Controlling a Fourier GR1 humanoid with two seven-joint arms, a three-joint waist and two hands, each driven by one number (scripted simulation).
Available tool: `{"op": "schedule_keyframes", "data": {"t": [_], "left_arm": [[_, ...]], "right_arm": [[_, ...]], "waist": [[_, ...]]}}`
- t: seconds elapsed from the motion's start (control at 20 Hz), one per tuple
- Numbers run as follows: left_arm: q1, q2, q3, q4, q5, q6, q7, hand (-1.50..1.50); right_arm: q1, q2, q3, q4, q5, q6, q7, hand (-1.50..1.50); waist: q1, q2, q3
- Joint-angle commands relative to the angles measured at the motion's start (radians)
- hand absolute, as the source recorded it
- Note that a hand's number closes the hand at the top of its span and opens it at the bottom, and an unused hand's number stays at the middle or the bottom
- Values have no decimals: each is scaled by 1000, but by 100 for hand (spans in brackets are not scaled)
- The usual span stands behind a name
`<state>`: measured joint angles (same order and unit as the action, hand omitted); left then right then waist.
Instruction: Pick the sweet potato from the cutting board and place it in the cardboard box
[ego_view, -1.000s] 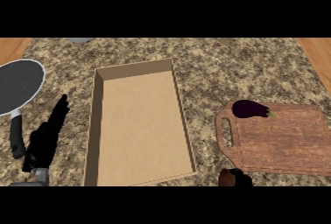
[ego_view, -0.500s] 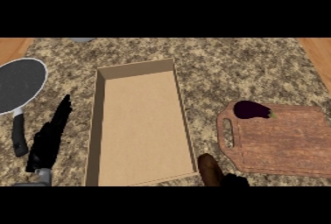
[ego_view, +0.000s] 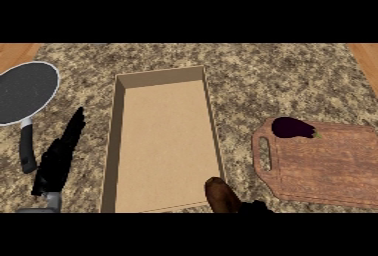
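The brown sweet potato (ego_view: 220, 194) stands on end at the view's lower edge, over the near right corner of the cardboard box (ego_view: 118, 150). Just right of it and below, a small black part of my right hand (ego_view: 255, 206) shows, curled on the sweet potato's lower end; the rest of that hand is hidden. The box is open-topped with nothing inside. The wooden cutting board (ego_view: 325, 167) lies to the right. My left hand (ego_view: 60, 156) rests left of the box with straight fingers, holding nothing.
A dark purple eggplant (ego_view: 292, 128) lies on the cutting board's far left corner. A dark frying pan (ego_view: 23, 92) with a black handle (ego_view: 27, 149) sits at the far left, close to my left hand. The counter is speckled stone.
My right hand has moved along the lower edge and carried the sweet potato left, from beside the board to the box's near right corner. My left hand has shifted slightly.
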<state>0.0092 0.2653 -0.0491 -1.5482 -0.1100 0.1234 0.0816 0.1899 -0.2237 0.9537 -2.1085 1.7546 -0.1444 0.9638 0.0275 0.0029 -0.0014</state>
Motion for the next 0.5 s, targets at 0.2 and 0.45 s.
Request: {"op": "schedule_keyframes", "data": {"t": [0.2,0.45], "left_arm": [[-33,3,-5,-1,-14,0,13,0],[-30,-10,-31,-3,-37,7,-2,0]], "right_arm": [[-124,212,27,-49,-151,44,116,150],[-171,211,-34,-13,-229,37,124,150]], "waist": [[17,11,-1],[42,22,-1]]}}
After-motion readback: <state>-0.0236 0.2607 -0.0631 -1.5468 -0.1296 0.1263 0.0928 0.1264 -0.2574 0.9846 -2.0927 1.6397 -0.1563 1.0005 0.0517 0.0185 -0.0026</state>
